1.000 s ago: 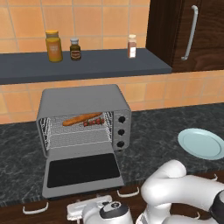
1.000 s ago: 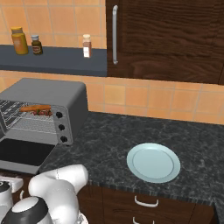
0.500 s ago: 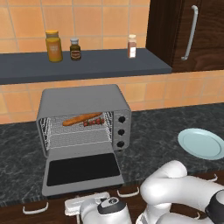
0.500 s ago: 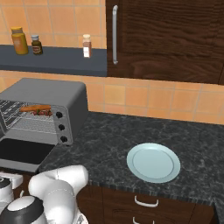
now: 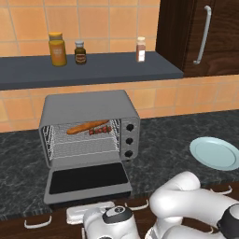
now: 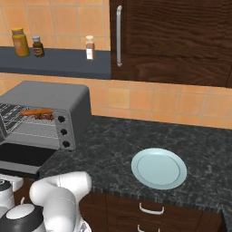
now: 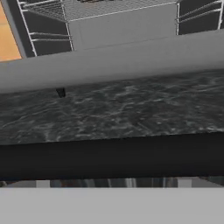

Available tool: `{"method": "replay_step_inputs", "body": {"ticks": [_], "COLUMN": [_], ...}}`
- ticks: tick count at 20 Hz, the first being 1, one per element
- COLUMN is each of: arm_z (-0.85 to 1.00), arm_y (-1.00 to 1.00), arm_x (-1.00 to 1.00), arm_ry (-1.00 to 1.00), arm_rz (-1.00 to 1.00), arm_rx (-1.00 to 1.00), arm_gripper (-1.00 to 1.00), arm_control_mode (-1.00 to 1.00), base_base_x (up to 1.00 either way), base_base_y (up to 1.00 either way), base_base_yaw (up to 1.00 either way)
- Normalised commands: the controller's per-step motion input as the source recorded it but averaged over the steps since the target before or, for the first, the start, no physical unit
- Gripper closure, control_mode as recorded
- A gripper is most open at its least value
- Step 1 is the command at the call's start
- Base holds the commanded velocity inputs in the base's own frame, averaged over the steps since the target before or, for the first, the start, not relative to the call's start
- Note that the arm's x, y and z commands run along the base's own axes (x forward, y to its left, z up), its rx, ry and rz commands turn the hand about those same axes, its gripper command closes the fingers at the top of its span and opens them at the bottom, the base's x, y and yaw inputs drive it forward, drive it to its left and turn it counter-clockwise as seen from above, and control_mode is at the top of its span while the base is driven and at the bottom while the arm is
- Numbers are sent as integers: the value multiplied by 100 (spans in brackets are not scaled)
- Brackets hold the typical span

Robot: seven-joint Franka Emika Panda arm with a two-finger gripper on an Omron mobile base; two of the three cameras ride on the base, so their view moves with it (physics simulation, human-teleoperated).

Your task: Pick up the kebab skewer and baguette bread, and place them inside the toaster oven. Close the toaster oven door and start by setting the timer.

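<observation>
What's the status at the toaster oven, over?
Pincer down low before the open toaster oven door, state unclear. Baguette bread and kebab skewer both on the rack in the toaster oven. Nothing blocking the door's swing.

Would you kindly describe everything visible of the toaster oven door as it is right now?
The toaster oven door hangs wide open in front of the toaster oven but has begun to swing up, its front edge raised a little above the dark stone counter. It is a grey-framed flap with a dark glass pane, hinged along the cavity's lower edge and as wide as the cavity. Nothing rests on it. In the hand view its black bar handle crosses the picture.
</observation>
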Motion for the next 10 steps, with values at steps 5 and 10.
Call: {"method": "replay_step_inputs", "body": {"ticks": [5, 10], "arm_z": [33, 43], "arm_y": [-12, -12], "arm_x": [47, 39], "arm_ry": [0, 0], "arm_rz": [0, 0], "arm_rx": [7, 6], "arm_gripper": [-100, -100], "arm_control_mode": [-100, -100], "base_base_x": [0, 0], "base_base_y": [0, 0], "base_base_yaw": [0, 0]}}
